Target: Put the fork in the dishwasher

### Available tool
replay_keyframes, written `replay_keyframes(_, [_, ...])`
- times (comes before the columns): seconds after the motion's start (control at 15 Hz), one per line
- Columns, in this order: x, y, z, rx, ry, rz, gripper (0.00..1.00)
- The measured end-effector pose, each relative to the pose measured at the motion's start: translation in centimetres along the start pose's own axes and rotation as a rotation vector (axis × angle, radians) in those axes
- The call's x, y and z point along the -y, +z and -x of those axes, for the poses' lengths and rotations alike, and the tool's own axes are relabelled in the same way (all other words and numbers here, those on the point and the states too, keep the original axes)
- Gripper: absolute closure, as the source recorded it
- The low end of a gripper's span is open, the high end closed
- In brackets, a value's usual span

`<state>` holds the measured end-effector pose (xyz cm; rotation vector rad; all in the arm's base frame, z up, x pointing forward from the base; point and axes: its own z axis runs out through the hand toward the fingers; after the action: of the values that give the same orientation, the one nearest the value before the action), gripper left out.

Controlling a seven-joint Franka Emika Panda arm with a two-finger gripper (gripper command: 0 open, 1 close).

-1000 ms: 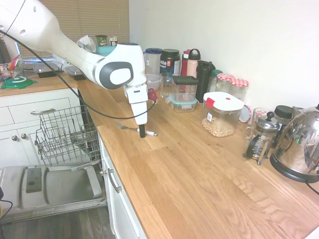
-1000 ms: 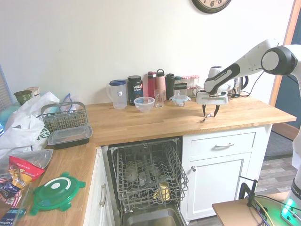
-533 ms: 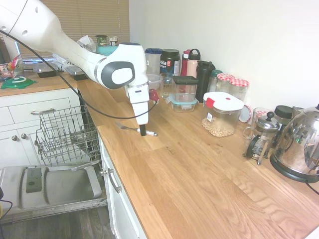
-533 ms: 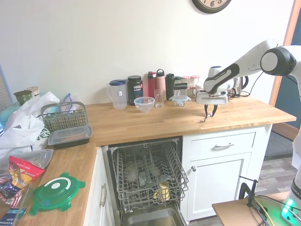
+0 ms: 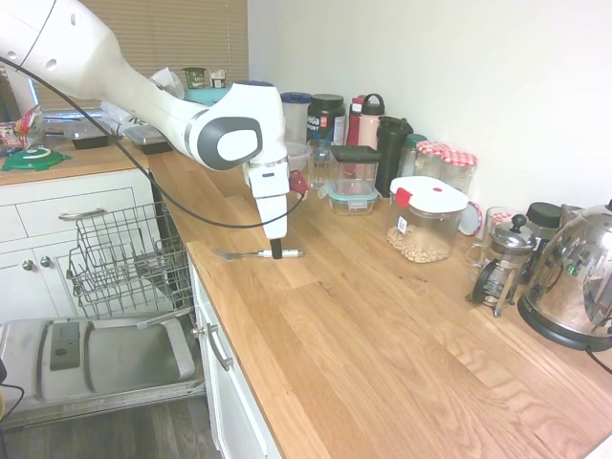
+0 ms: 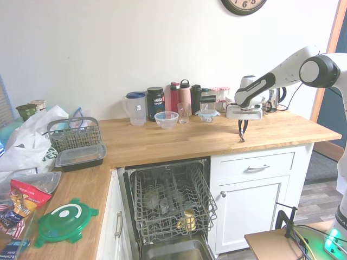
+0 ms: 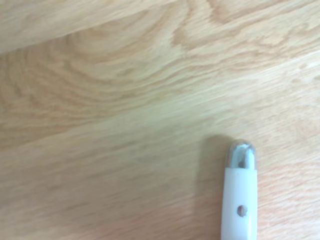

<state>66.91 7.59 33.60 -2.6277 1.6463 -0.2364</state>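
Note:
The fork (image 5: 244,254) lies level at the worktop, near its front edge, tines pointing toward the dishwasher side. My gripper (image 5: 275,252) comes straight down on its white handle and is shut on it; the second exterior view shows the gripper (image 6: 241,136) with fingers pressed together at the counter. Whether the fork touches the wood I cannot tell. The wrist view shows the handle's (image 7: 240,200) rounded metal-capped end over the wood. The dishwasher (image 5: 96,359) stands open below and to the left, door down, with its wire rack (image 5: 124,258) pulled out and holding several dishes (image 6: 171,200).
Bottles, jars and containers (image 5: 354,143) line the wall behind the gripper. A lidded tub of nuts (image 5: 426,220), a French press (image 5: 502,263) and a kettle (image 5: 579,282) stand further right. White drawers (image 5: 220,349) sit under the counter edge.
The gripper's fingers have gone from spread to closed on the fork's handle. The fork has swung from slanted to pointing across toward the counter edge.

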Motion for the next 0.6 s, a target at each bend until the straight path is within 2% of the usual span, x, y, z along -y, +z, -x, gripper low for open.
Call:
replay_keyframes(0.27, [0.1,-0.5,0.0,0.021,0.002,-0.014,1.00])
replay_keyframes(0.6, [-0.8,-5.7,0.8,0.028,-0.021,-0.085,1.00])
